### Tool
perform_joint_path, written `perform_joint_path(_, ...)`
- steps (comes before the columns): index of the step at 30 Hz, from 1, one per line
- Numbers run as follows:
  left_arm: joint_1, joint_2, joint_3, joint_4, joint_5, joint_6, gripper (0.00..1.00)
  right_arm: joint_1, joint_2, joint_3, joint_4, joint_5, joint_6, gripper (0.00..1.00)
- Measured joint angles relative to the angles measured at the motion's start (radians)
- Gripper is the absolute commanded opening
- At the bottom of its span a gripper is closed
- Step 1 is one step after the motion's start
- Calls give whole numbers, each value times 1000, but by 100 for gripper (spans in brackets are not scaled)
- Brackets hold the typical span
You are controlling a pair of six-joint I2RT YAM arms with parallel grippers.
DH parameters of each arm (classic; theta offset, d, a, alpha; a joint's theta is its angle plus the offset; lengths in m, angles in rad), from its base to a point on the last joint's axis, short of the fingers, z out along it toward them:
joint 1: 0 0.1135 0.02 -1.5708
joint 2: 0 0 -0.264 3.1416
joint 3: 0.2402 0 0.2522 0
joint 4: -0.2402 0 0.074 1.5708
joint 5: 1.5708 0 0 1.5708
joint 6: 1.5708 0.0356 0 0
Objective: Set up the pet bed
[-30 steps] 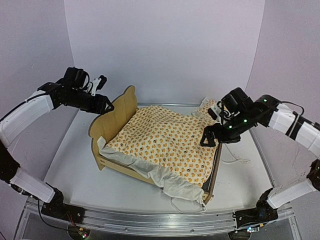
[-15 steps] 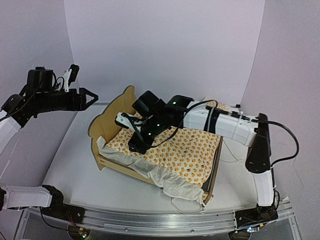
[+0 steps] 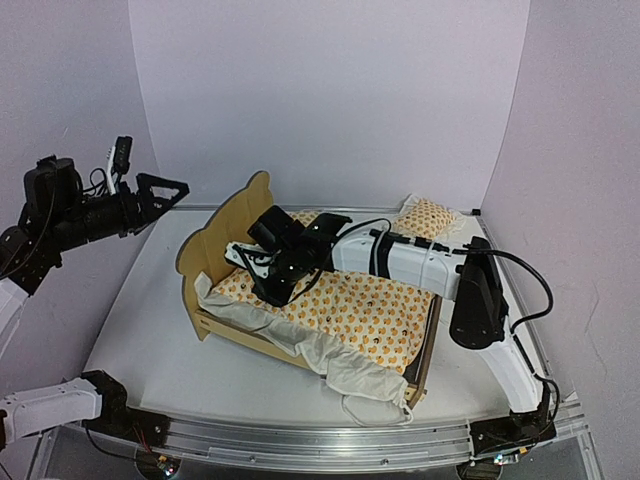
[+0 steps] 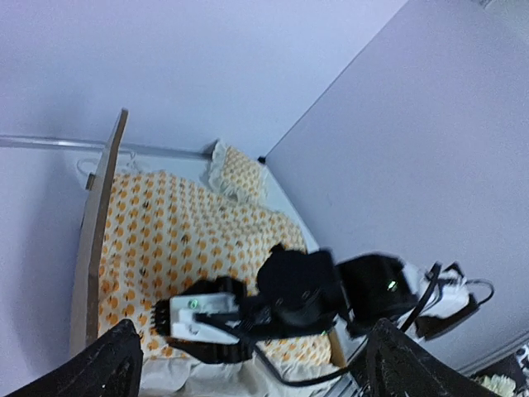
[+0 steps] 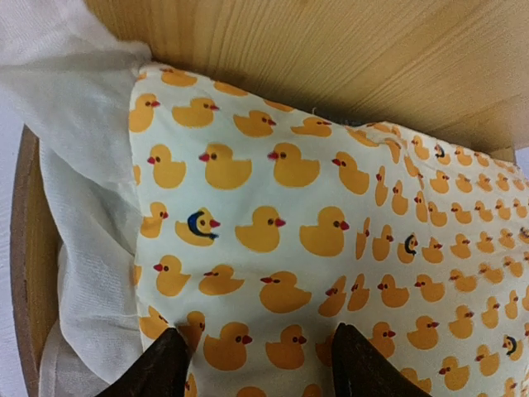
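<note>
Mid-counter (image 3: 150,310), the pet bed (image 3: 225,228) stands with duck-print bedding (image 5: 273,223) laid in; squaring its head end looks like the step in hand. Right tool (image 5: 260,356), parted, sits tip-down on the bedding below the headboard (image 5: 331,50); left tool (image 3: 165,193) hangs spread wide, well clear. Next move likely calls for a shallow pinch to tug the corner flat.

Plain pale lilac walls (image 3: 330,90) enclose a white tabletop (image 3: 150,330) on three sides under soft, even light, with a metal rail (image 3: 300,440) along its near edge.

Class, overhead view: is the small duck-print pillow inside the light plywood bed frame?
No, the duck-print pillow lies on the white table beyond the bed frame.
</note>
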Motion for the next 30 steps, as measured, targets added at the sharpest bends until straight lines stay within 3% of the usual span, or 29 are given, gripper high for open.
perform_joint_path(4, 0, 46, 66, 107, -35, -198, 98, 0, 0, -72, 13, 36, 35, 13)
perform_joint_path(7, 0, 109, 138, 171, -27, -298, 98, 0, -3, -132, 24, 50, 71, 1)
perform_joint_path(13, 0, 147, 146, 238, 0, -431, 99, -1, -38, -190, 41, 64, 125, 0)
perform_joint_path(20, 0, 137, 147, 282, 0, -440, 99, -15, -151, -260, 57, 68, 200, 0)
perform_joint_path(23, 0, 127, 137, 282, -16, -373, 98, -50, -237, -358, 76, 9, 274, 0)
perform_joint_path(25, 0, 94, 91, 283, -39, -298, 92, -95, -294, -425, 97, -64, 330, 0)
perform_joint_path(30, -3, 64, -18, 262, -42, -150, 91, -222, -369, -555, 178, -262, 468, 0)
